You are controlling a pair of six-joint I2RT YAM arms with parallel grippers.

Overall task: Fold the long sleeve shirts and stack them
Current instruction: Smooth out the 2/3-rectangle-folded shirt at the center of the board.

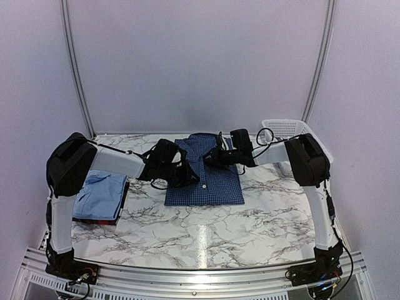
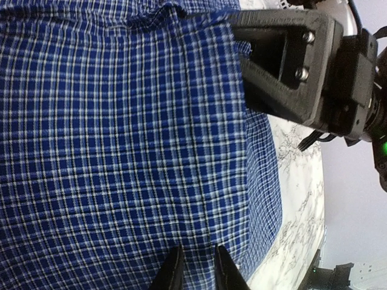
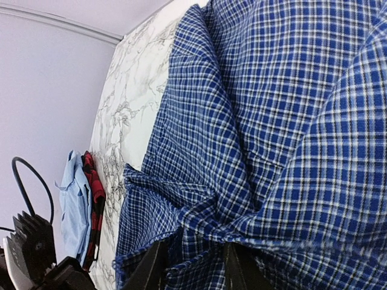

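Top external view gives you the relation that matters: the navy check shirt (image 1: pixel 209 184) lies in the middle of the worktop (image 1: pixel 206 231), directly under both arms. Its long axis runs from the collar at the far edge to the hem nearest the bases. The right end effector (image 1: pixel 209 157) sits over the collar end, and the left end effector (image 1: pixel 189 177) reaches in over the shirt's left edge, its fingertips near the button strip. In the right wrist view, a gathered bunch of checked cloth fills the gap between the fingers (image 3: pixel 156 266), with creases running into it, but don't take that as a grip on the shirt yet. In the left wrist view the fingers (image 2: pixel 175 272) stand narrowly apart with the cloth right at their tips. You cannot tell from these views whether they pinch it or only press on it. The shirt looks already narrowed to a tidy rectangle, sleeves out of sight, flat near the hem and rumpled near the collar. A fold along the long axis seems to be the step left, and the right arm is better placed to lead it. The stack, a light blue shirt (image 1: pixel 100 190) on top of a dark red shirt (image 1: pixel 94 220), lies well to the left, nearer your left arm.
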